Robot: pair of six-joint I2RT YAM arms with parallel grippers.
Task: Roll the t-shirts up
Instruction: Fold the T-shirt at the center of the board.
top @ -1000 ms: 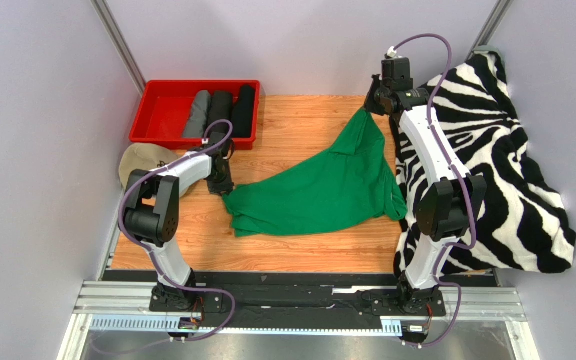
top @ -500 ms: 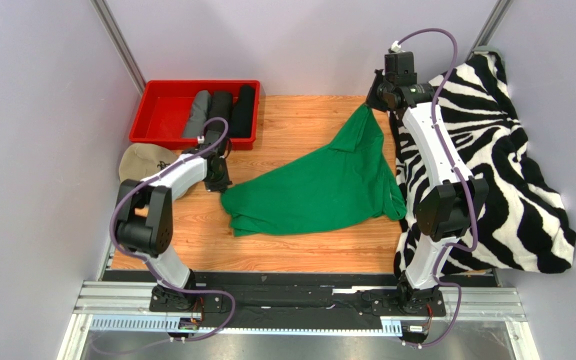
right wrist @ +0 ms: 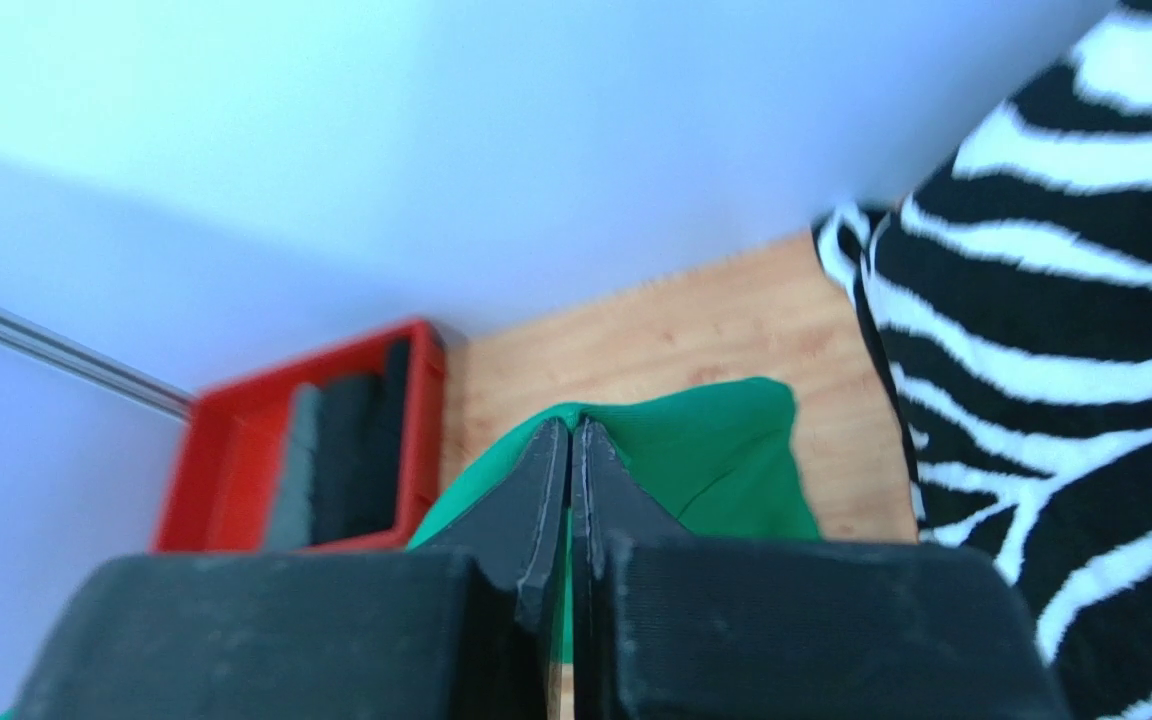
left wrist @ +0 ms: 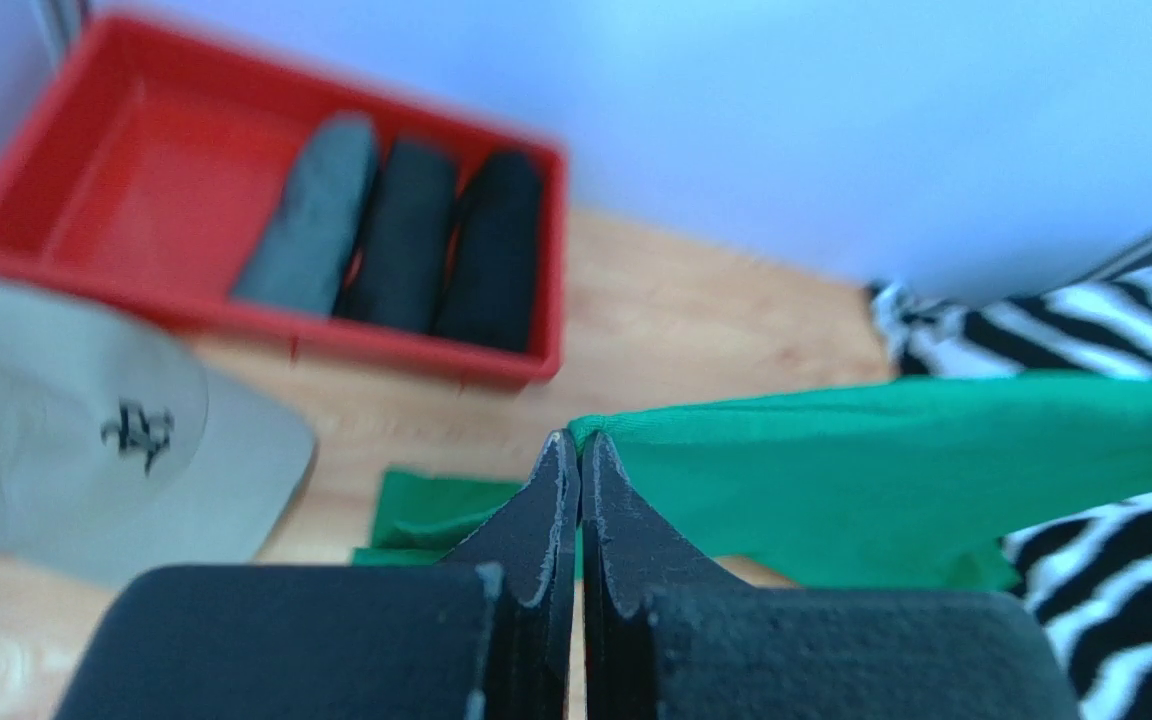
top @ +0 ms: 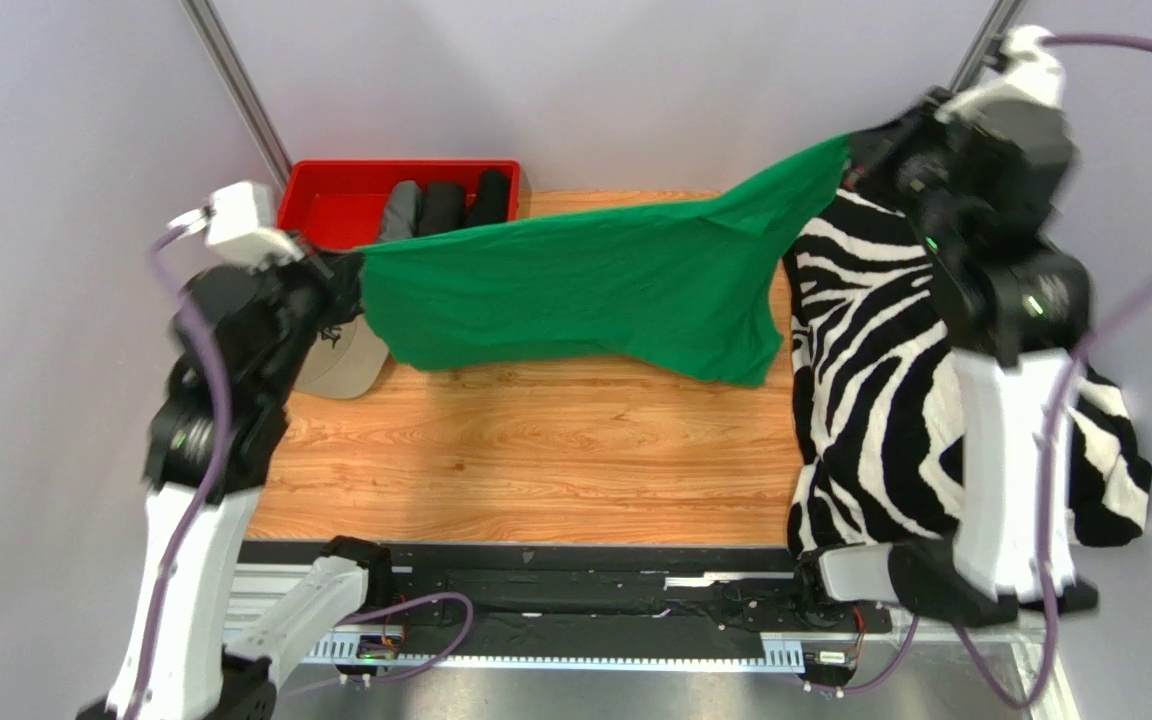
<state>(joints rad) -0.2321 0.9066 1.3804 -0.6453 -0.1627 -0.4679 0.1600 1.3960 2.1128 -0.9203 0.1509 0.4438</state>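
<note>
A bright green t-shirt (top: 597, 285) hangs stretched in the air between both arms, above the wooden table. My left gripper (top: 349, 278) is shut on its left corner, seen pinched at the fingertips in the left wrist view (left wrist: 579, 438). My right gripper (top: 853, 150) is shut on the right corner, high at the back right; the cloth (right wrist: 687, 450) shows between its jaws (right wrist: 570, 428). Three rolled t-shirts, one grey (top: 402, 203) and two black (top: 444, 203), lie in the red tray (top: 327, 195); they also show in the left wrist view (left wrist: 402, 233).
A beige cap (top: 342, 360) lies on the table's left side, below the tray. A zebra-striped blanket (top: 898, 390) covers the right side and hangs over the table edge. Grey walls close in on three sides.
The left gripper closed on the shirt's left corner. Both arms then rose and pulled apart, lifting the green shirt off the table and stretching it out in the air.
</note>
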